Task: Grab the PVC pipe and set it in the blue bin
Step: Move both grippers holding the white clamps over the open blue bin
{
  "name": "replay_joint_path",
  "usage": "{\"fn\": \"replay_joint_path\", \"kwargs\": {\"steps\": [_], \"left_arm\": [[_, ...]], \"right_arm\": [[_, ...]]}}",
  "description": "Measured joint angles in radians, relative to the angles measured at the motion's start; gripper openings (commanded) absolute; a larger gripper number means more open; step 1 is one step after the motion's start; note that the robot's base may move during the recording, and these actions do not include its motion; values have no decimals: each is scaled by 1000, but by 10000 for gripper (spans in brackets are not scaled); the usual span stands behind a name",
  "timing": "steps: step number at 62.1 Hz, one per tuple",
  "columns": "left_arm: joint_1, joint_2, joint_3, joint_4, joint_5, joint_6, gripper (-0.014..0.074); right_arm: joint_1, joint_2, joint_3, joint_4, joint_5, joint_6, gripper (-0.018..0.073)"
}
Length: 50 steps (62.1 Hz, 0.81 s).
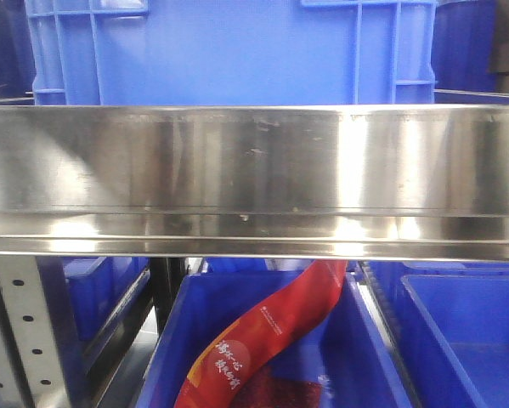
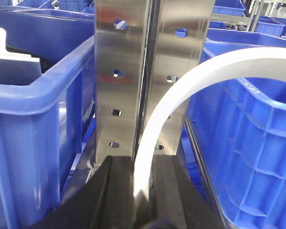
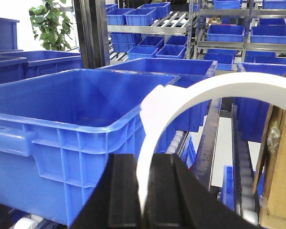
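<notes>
Here, a white pipe (image 2: 181,90) is clamped by its wall in the closed left gripper (image 2: 143,167). A steel post (image 2: 119,86) stands close ahead, and side bins (image 2: 37,95) flank it. A second pipe (image 3: 190,100) is pinched likewise in the right gripper (image 3: 145,162), beside the open bin (image 3: 61,119), with free space above its rim.

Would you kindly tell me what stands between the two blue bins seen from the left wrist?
A steel rack post with punched holes stands between the left bin and the right bin; the left wrist view shows it.
</notes>
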Motion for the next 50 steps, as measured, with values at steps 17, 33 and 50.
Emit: {"fn": "replay_joint_path", "kwargs": {"steps": [17,33,50], "left_arm": [[0,0,0,0,0,0,-111],[0,0,0,0,-39,0,-111],[0,0,0,0,-48,0,-111]], "right_arm": [[0,0,0,0,0,0,-163],[0,0,0,0,-2,0,-163],[0,0,0,0,-2,0,-163]]}}
